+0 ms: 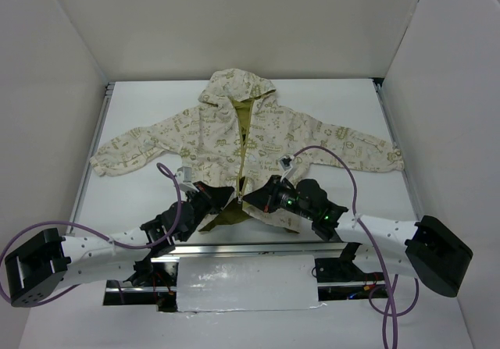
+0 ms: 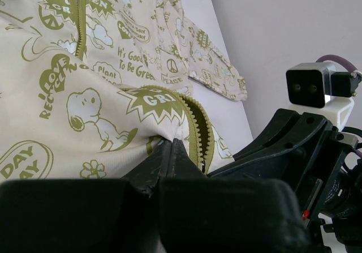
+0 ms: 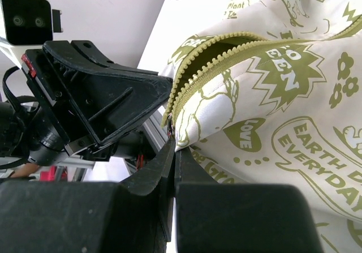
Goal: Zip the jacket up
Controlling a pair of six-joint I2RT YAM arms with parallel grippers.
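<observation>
The jacket [image 1: 234, 142] lies flat on the white table [image 1: 344, 107], hood at the far side, sleeves spread. Its olive zipper strip [image 1: 241, 158] runs down the middle, and olive lining shows at the neck and at the turned-up bottom hem. My left gripper [image 1: 224, 196] is shut on the hem fabric just left of the zipper [image 2: 195, 123]; its fingertips [image 2: 161, 151] pinch the cloth. My right gripper [image 1: 251, 198] is shut on the hem on the other side [image 3: 174, 145]. In the right wrist view the two rows of zipper teeth [image 3: 215, 60] stand apart near the hem.
White walls enclose the table on three sides. Metal rails run along its left edge [image 1: 92, 162] and near edge. A silver taped panel [image 1: 246, 283] lies between the arm bases. Purple cables [image 1: 344, 165] loop over both arms. The two grippers nearly touch.
</observation>
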